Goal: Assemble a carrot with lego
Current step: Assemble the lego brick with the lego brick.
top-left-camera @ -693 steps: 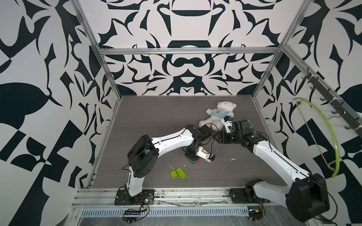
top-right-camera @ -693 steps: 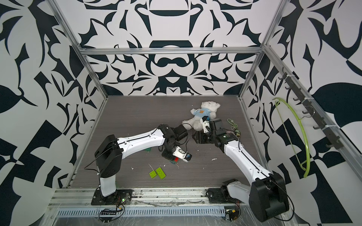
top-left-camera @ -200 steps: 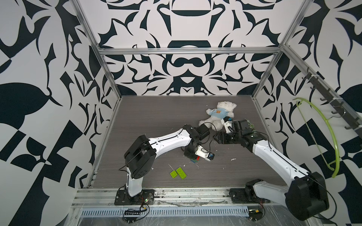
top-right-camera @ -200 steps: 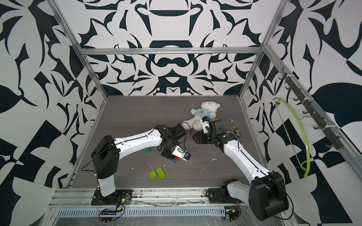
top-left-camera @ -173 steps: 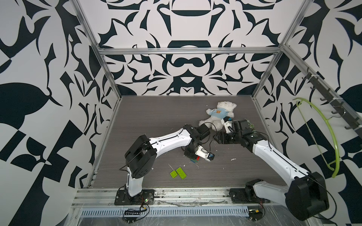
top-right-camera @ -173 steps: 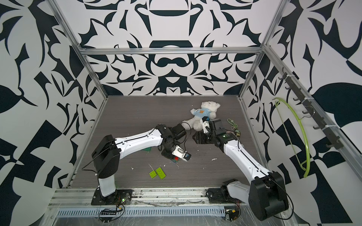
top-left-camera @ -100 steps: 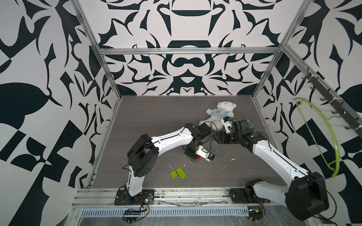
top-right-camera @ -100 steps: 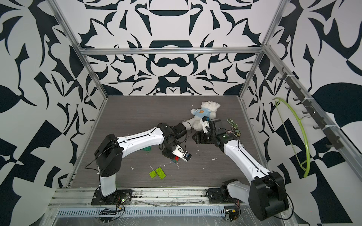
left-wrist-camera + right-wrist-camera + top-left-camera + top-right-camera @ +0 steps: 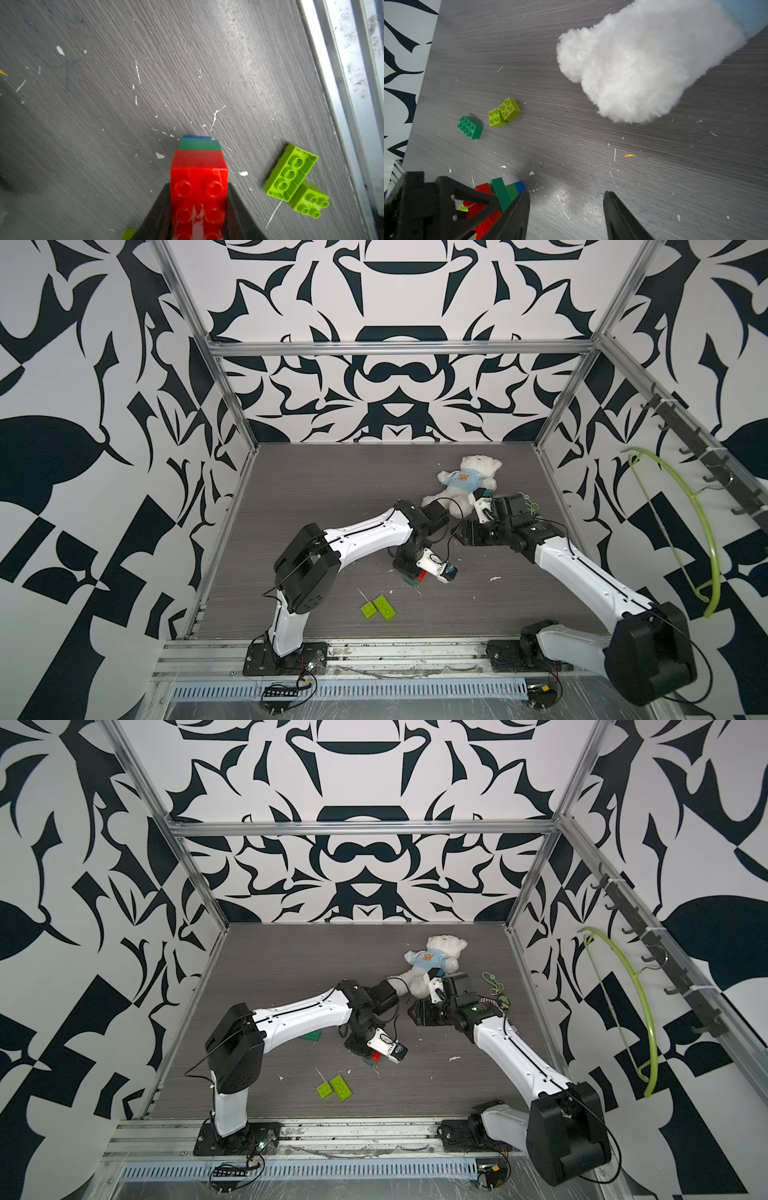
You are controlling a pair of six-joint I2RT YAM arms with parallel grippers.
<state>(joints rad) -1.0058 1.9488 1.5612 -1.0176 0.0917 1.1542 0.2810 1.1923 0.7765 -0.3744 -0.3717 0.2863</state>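
Your left hand [image 9: 198, 188] clamps red band of red, dark green, blue studded brick stack [image 9: 198, 160], low over grey worktop [image 9: 124, 83]. Your right hand [image 9: 566, 194]: parted, empty, beside stack. Two lime-green bricks [image 9: 291, 172] nearby.

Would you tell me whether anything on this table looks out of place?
Yes: a white teddy bear lies at the back of the table, and it is no building brick. White flecks also litter the wood.

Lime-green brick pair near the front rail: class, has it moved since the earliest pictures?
No. The lime-green brick pair lies in the same spot on the table in both top views, with the same gap to the front rail as before.
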